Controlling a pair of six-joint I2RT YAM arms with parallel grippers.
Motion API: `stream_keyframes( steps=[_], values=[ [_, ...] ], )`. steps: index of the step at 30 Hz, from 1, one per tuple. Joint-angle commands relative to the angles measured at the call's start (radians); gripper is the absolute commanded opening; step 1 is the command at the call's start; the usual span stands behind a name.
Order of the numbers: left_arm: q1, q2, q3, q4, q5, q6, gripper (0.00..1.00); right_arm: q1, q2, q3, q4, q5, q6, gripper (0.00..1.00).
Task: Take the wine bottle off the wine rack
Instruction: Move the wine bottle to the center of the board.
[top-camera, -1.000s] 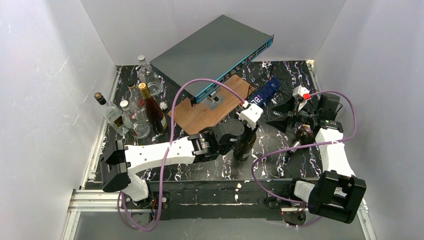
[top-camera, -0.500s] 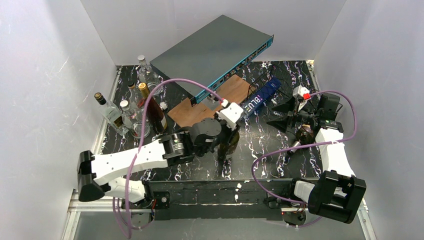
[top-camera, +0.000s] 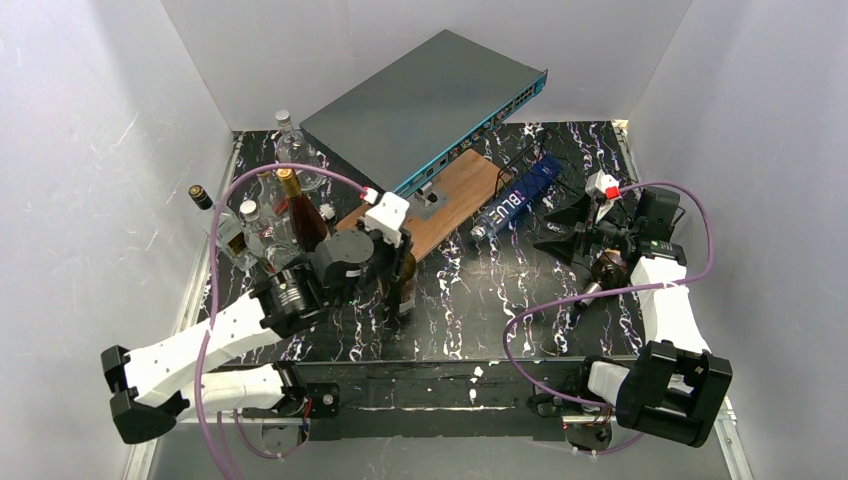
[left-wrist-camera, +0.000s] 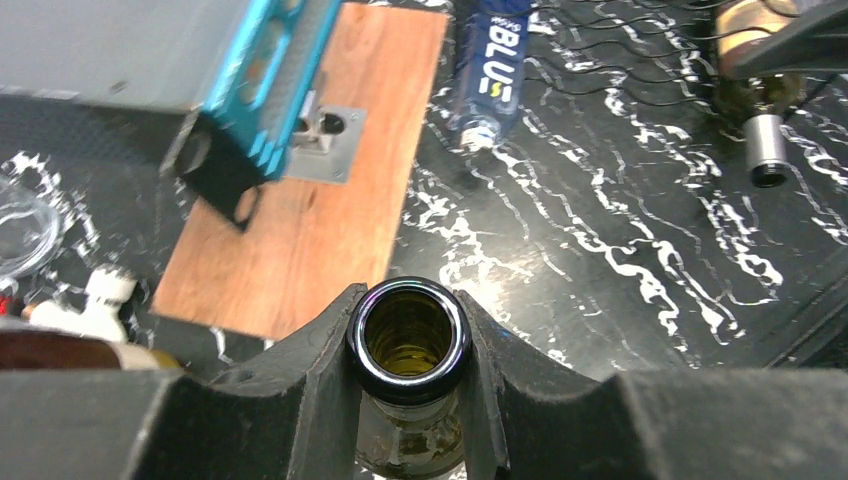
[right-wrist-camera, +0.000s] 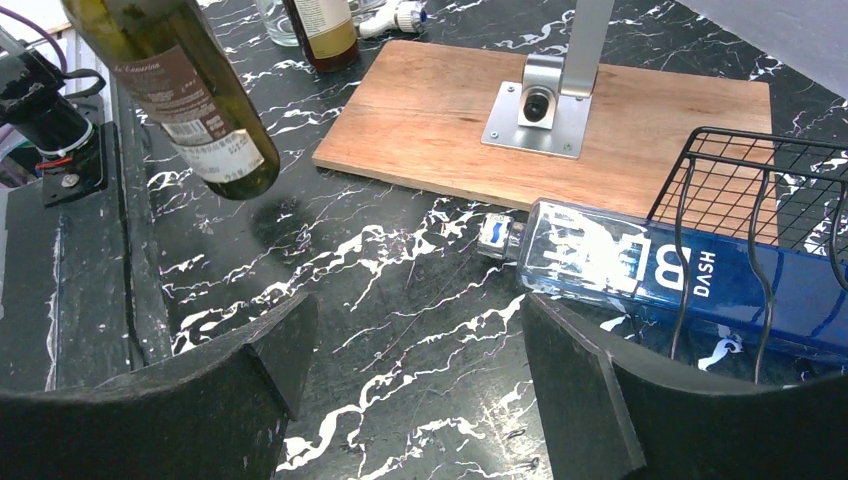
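My left gripper (left-wrist-camera: 408, 338) is shut on the neck of a dark green wine bottle (left-wrist-camera: 405, 445), whose open mouth faces the wrist camera. The wine bottle (top-camera: 401, 287) hangs upright left of centre, in front of the wooden board. In the right wrist view the wine bottle (right-wrist-camera: 190, 100) floats above the tabletop with its shadow beneath it. The black wire wine rack (right-wrist-camera: 735, 180) stands at the right with a blue bottle (right-wrist-camera: 650, 270) lying in it. Near the rack, my right gripper (right-wrist-camera: 420, 370) is open and empty over bare table.
A brown wooden board (top-camera: 440, 210) carries a tilted grey network switch (top-camera: 420, 100). Several upright bottles (top-camera: 265, 225) cluster at the back left. A brown bottle (top-camera: 608, 268) lies beside the right gripper. White walls close in three sides.
The left arm has carried the wine bottle leftward from the table's centre toward the bottle cluster. The right arm has stayed where it was.
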Motion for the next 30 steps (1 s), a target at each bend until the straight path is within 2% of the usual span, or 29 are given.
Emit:
stream_keyframes(
  steps=[1,17,30],
  values=[
    [0.057,-0.108,-0.018,-0.001,-0.049,-0.001,0.00,-0.009,-0.016,-0.004,0.033,-0.010,0.008,0.84],
    [0.293,-0.261,-0.112,-0.013,-0.096,0.051,0.00,-0.016,-0.013,-0.008,0.037,-0.008,0.008,0.84],
    [0.457,-0.286,-0.157,0.003,-0.076,0.029,0.00,-0.017,-0.013,-0.010,0.037,-0.009,0.009,0.84]
  ],
)
